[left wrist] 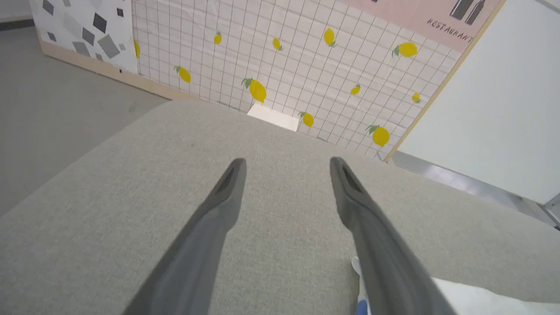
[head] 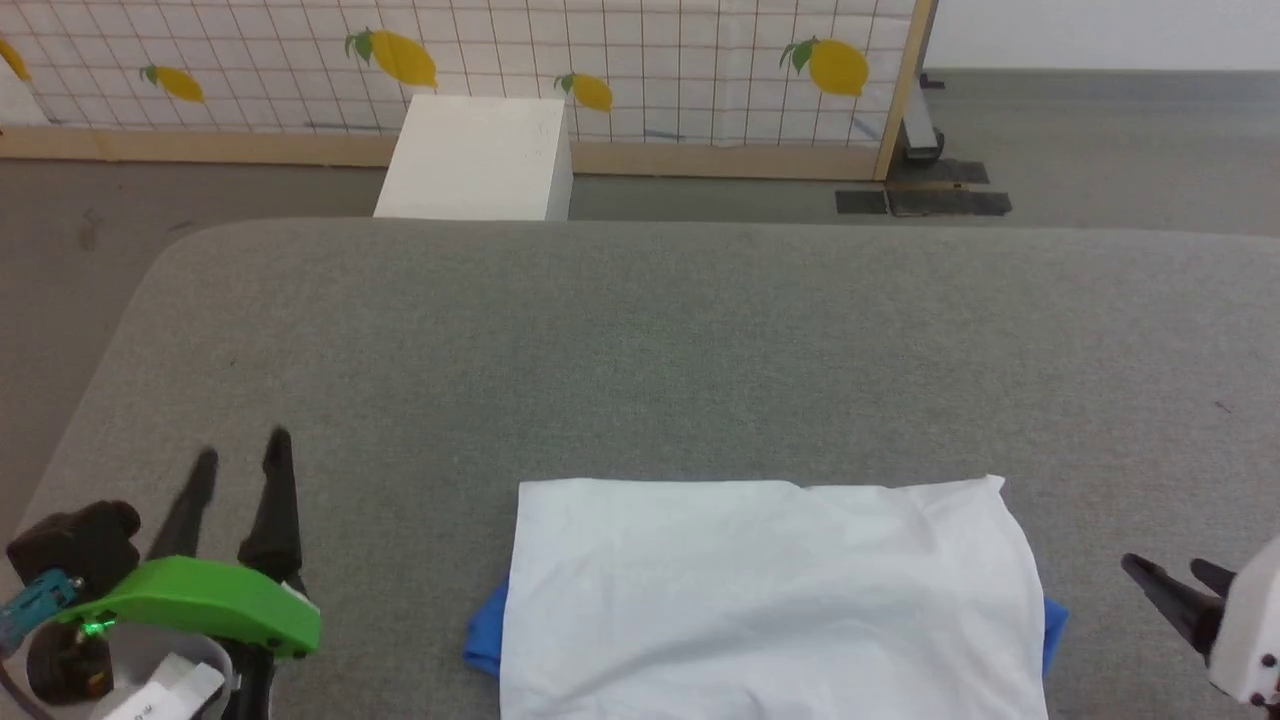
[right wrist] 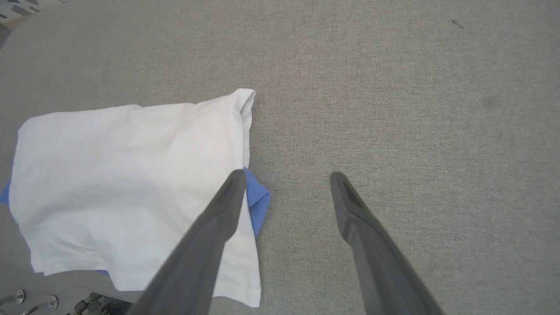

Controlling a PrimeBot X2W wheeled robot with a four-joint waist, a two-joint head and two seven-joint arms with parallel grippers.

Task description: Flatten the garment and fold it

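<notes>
In the head view, the soft white cloth garment (head: 770, 590) with royal-blue sleeves lies folded into a broad rectangle on the grey fabric-covered worktop (head: 650, 350). It sits at the near edge, and its bottom runs out of the picture. A little blue cloth pokes out from under the white at each lower side. The left gripper (head: 242, 450) stands well to the left of the garment, its two long dark fingers apart and clear of the cloth, with a bright green cover (head: 200, 600) on the wrist behind them. The right gripper (head: 1165, 566) is just beyond the garment's right edge, its fingers likewise spread with nothing between them. Beyond the garment, past the worktop's far edge, stands a plain white box (head: 480, 160), and behind that a white grid-patterned panel (head: 700, 60) printed with yellow lemons.

In the left wrist view, the left gripper (left wrist: 287, 164) has its fingers wide apart over bare grey fabric. A corner of the garment (left wrist: 472, 299) shows at the lower right, partly behind one finger.

In the right wrist view, the right gripper (right wrist: 287, 177) also has its fingers well apart. One finger crosses the garment's (right wrist: 131, 175) edge (whether it touches the cloth I cannot tell), close to a blue sleeve tip. The other is over bare worktop beside the garment.
</notes>
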